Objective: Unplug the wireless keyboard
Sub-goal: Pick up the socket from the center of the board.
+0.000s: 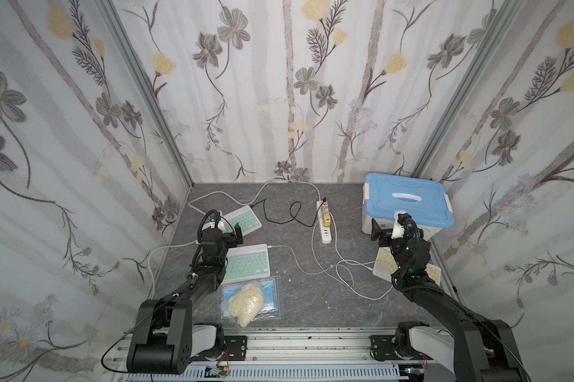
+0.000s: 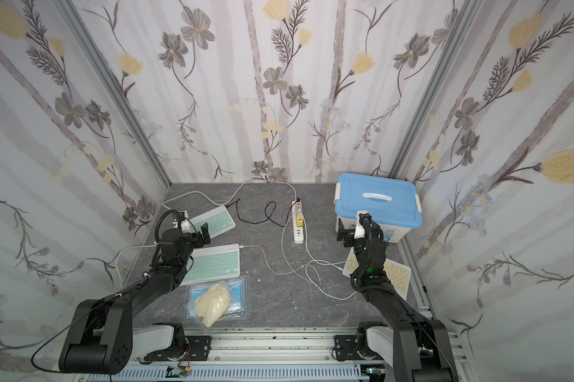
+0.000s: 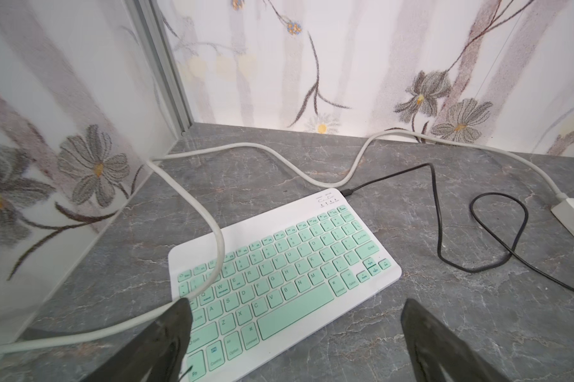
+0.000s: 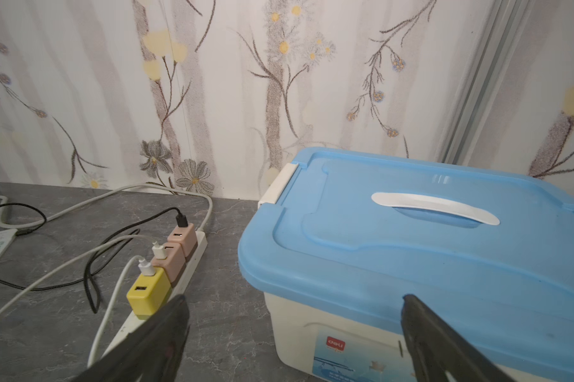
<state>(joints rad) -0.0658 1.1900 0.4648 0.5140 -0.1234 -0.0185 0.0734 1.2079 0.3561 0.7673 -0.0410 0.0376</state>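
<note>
1. The left pincer [image 3: 295,311] is spread wide and holds nothing. It hangs over the near edge of the far green keyboard [image 1: 242,220].
2. The far green keyboard lies slanted near the back left corner of the grey desk [image 1: 295,297]. A black cable [image 3: 441,231] is plugged into its far right corner. A thick white cord [image 3: 219,238] lies across its left keys.
3. The near green keyboard [image 1: 249,263] lies just in front of it, partly under the left arm. A thin white cable [image 1: 292,258] is plugged into its far right corner.
4. A clear bag [image 1: 249,297] with something pale and lumpy inside lies at the front, just beside the near green keyboard.
5. The black cable loops over the desk to the power strip [image 1: 325,234], which lies in the middle toward the back. A yellow block [image 4: 147,294] and two pink blocks [image 4: 168,264] sit on the strip. The black cable goes into the farthest pink one. A white cable goes into each of the other two.
6. A yellow keyboard [image 2: 396,273] lies on the right, mostly hidden under the right arm. A white cable reaches its left edge, but I cannot tell if it is plugged in.
7. The right pincer [image 4: 294,302] is spread wide and holds nothing. It is up in the air, just in front of the box's left side.
8. The box stands in the back right corner with its blue lid shut.
</note>
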